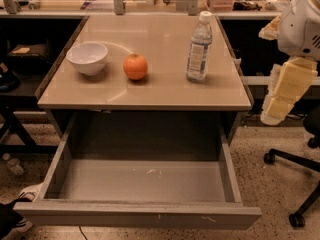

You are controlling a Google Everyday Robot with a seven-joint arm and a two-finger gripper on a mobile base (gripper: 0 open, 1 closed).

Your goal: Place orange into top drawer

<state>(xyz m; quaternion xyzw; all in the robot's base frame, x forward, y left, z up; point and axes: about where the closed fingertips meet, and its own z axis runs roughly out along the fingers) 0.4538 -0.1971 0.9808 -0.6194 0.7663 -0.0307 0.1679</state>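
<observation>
Orange (135, 66) is sitting on the desk (150, 91) between the white bowl (87, 57) and water bottle (199, 48), above the pulled-out top drawer (142, 181). The gripper (278, 104) hangs off right of the desk; it's released.

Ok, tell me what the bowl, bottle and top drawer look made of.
The bowl: glossy white, ceramic or plastic. The bottle: clear plastic, see-through, white cap. The top drawer: likely grey-brown wood or laminated board, scuffed front. The gripper hangs right of the desk.
</observation>
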